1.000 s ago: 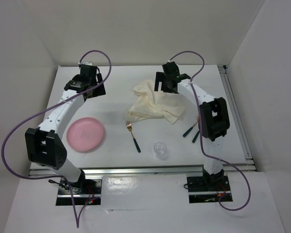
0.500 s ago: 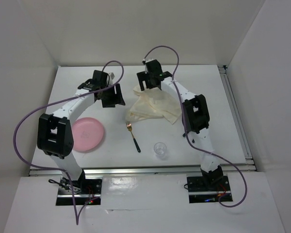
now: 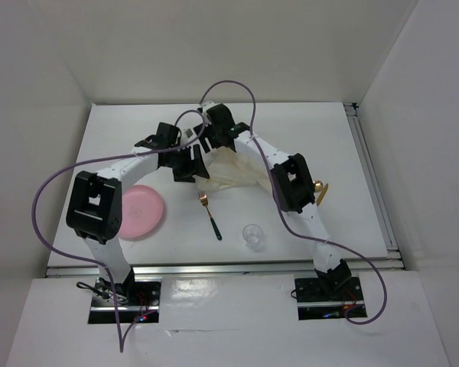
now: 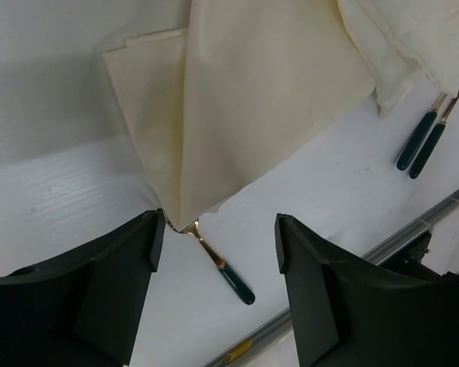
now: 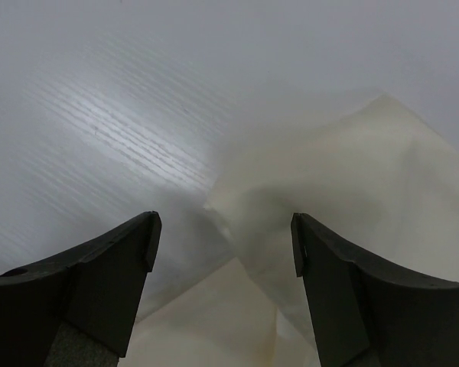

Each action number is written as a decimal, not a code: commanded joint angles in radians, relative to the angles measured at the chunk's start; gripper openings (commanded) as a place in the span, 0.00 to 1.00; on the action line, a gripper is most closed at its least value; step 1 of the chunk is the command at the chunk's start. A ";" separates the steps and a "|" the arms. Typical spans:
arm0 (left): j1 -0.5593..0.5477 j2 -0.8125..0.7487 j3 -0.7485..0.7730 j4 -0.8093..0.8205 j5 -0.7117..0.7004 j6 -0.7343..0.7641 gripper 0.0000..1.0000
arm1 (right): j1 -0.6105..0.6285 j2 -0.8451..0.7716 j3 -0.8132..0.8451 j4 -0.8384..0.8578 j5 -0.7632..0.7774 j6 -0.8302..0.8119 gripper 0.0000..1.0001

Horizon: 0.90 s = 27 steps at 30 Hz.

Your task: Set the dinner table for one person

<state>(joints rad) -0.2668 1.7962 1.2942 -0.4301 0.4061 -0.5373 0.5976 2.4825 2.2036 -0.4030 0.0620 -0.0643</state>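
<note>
Left pincer (image 4: 218,237), right pincer (image 5: 222,237) swung inward, meeting over cloth (image 4: 237,99) | both gaping, empty, angled downward

Cream cloth (image 4: 237,99) crumpled ctr; pink plate (image 3: 141,212) L, fork (image 3: 211,216), glass (image 3: 252,235) nr front.

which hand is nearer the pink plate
Left. The left hand hovers just beyond the pink plate, at the left edge of the cloth; the right hand is farther back, over its far corner.
</note>
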 commanded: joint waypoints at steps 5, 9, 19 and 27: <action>-0.020 0.046 -0.018 0.076 -0.004 -0.032 0.71 | -0.016 0.042 0.067 0.052 0.039 0.020 0.52; -0.020 0.078 -0.004 0.079 -0.030 -0.032 0.58 | -0.038 0.042 0.067 0.052 0.039 0.053 0.20; 0.015 0.141 0.146 -0.001 -0.058 -0.023 0.00 | -0.180 -0.151 0.044 0.033 -0.091 0.210 0.00; 0.122 0.177 0.470 -0.101 -0.039 -0.004 0.00 | -0.337 -0.356 0.001 0.092 -0.257 0.247 0.00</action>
<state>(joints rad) -0.1791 1.9625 1.6505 -0.5011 0.3534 -0.5533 0.2947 2.2673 2.2028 -0.3874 -0.1139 0.1520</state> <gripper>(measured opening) 0.043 0.032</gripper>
